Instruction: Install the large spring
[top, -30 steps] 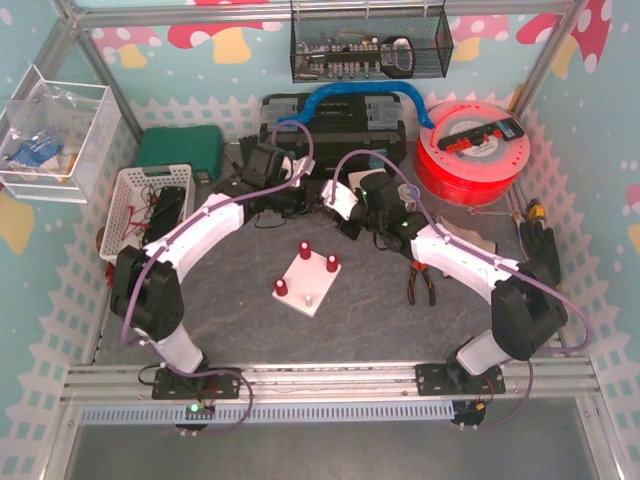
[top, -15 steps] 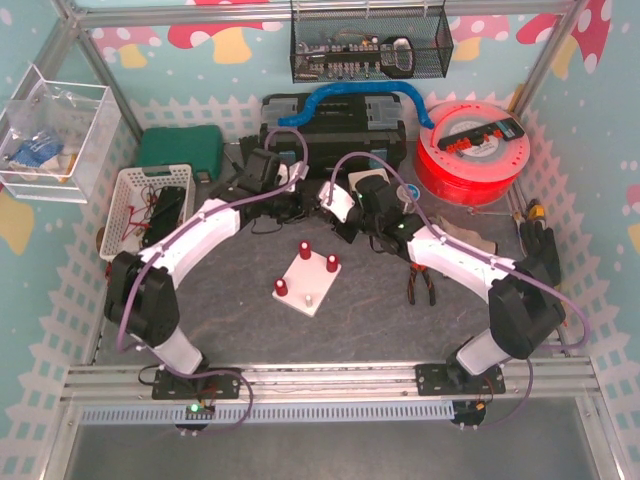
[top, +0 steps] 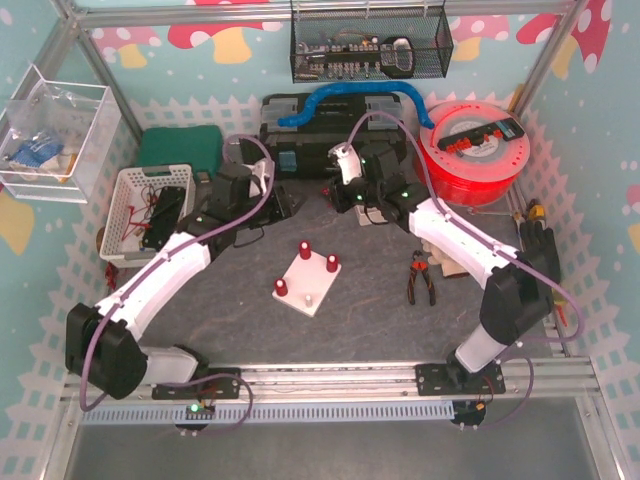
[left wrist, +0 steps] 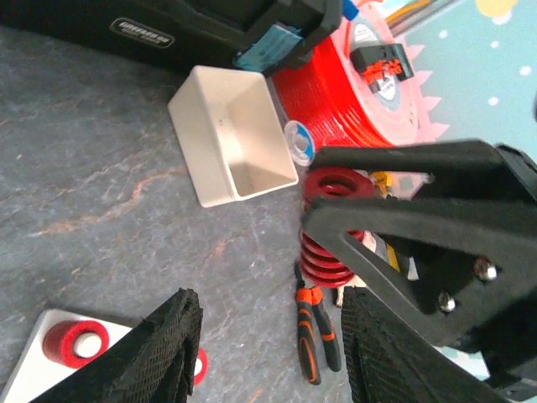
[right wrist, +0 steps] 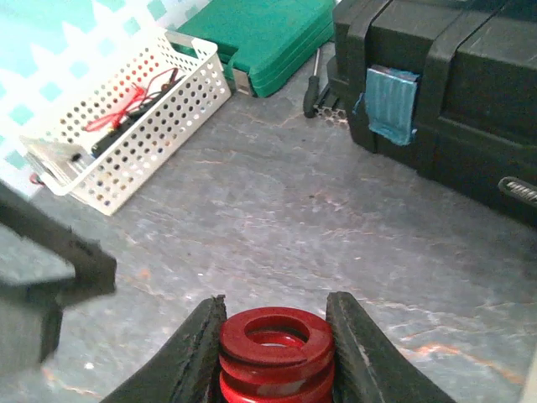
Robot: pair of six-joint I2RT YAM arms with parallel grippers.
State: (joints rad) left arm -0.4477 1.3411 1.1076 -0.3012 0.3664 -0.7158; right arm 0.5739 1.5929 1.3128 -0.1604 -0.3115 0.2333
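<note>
My right gripper (right wrist: pixel 273 309) is shut on the large red spring (right wrist: pixel 275 348) and holds it upright above the grey mat; it also shows in the top view (top: pixel 347 195). The left wrist view shows the spring (left wrist: pixel 329 239) between the right gripper's black fingers. My left gripper (left wrist: pixel 268 311) is open and empty, a little to the left of the right gripper in the top view (top: pixel 270 200). The white baseplate (top: pixel 300 287) lies mid-table with three small red springs on posts and one bare post (top: pixel 309 298).
Orange-handled pliers (top: pixel 418 277) lie right of the plate. A white open bin (left wrist: pixel 235 134), a black toolbox (top: pixel 335 125) and a red filament spool (top: pixel 470 150) stand at the back. A white wire basket (top: pixel 145 210) and a green case (top: pixel 180 148) are at the back left.
The two grippers have drawn apart. The left arm swung back to the left; the right gripper moved toward the back with the spring in it.
</note>
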